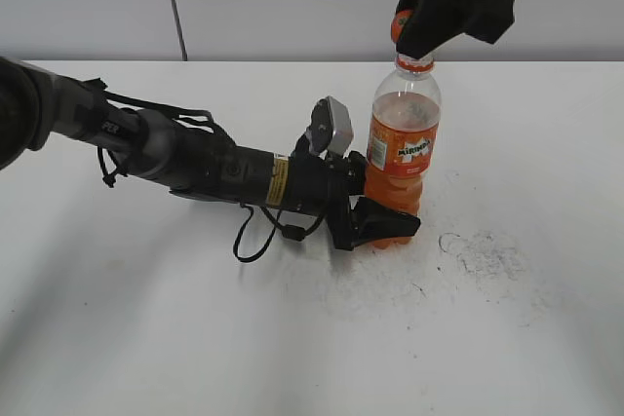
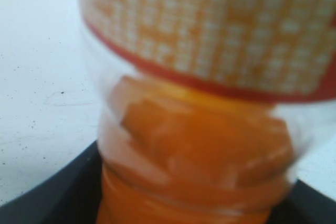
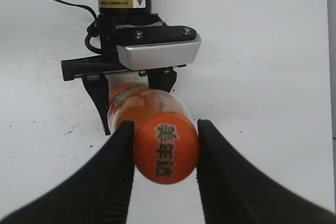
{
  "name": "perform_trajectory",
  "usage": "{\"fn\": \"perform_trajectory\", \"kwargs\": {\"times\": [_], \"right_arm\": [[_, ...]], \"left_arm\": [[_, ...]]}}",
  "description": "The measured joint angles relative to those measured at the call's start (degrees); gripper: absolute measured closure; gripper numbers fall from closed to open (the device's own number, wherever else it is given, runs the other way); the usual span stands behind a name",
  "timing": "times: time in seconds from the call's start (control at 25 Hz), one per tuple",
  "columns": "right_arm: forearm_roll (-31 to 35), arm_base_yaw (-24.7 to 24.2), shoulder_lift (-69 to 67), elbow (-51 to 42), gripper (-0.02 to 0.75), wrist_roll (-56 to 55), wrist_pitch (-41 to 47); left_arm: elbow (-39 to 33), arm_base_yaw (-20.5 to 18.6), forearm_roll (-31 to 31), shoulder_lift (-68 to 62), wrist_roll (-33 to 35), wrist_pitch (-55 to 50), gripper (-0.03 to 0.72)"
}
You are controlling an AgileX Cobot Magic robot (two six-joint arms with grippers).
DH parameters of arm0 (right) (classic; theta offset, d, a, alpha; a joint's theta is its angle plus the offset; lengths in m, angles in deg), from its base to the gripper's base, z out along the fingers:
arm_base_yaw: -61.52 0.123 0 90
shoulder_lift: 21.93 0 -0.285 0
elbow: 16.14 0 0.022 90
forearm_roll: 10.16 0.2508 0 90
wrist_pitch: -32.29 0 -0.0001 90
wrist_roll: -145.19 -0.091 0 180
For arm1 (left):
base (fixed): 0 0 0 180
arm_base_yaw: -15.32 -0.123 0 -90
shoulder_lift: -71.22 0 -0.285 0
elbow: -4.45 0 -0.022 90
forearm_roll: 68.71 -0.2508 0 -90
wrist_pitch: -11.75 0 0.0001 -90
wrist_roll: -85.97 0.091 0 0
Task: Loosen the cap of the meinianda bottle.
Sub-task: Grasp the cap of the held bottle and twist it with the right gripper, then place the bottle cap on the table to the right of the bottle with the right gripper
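Pincers first: my right gripper (image 3: 165,145) comes down from the top of the frame in the exterior view and has its two dark fingers (image 3: 118,166) set on either side of the cap (image 3: 166,150), touching its ribbed side as far as I can judge from the right wrist view. They are narrowed to the cap's width, pinching it. My left gripper (image 1: 382,221) lies low across the centre of the exterior view and clamps the base of the meinianda bottle (image 1: 402,158), fingers pressed against the lower body just under the label. The bottle stands upright on the white table (image 1: 507,338), right of centre, with the cap at the upper middle of the frame.

What worries me from here is slip. If the right fingers bite too lightly, I judge they will skate around the ribs instead of turning the cap. If the left grip is soft, the whole bottle could shift, and drink could spill from the open neck. The bottle wall is thin plastic, so squeezing harder at the base may dent it, and now that the cap is off that pressure could push drink out. A knock from above could also tip the bottle against the low clamp.
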Motion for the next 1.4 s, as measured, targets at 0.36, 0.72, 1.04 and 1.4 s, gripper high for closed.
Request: {"fn": "perform_trajectory", "kwargs": {"times": [0.36, 0.72, 1.04, 1.4], "right_arm": [[-1.39, -8.65, 3.8, -0.05, 0.468, -33.88, -1.09], [-2.42, -19.16, 4.45, -21.02, 0.468, -48.65, -7.3], [8.28, -19.16, 1.0, -41.64, 0.468, -48.73, -36.97], [10.58, -19.16, -8.12, -42.28, 0.468, -46.63, -42.22]], "left_arm": [[0.0, 0.0, 0.0, 0.0, 0.0, -0.06, 0.144], [0.0, 0.0, 0.0, 0.05, -0.07, -0.01, 0.144], [0.0, 0.0, 0.0, 0.05, -0.07, -0.01, 0.144], [0.0, 0.0, 0.0, 0.1, -0.07, -0.06, 0.144]]}}
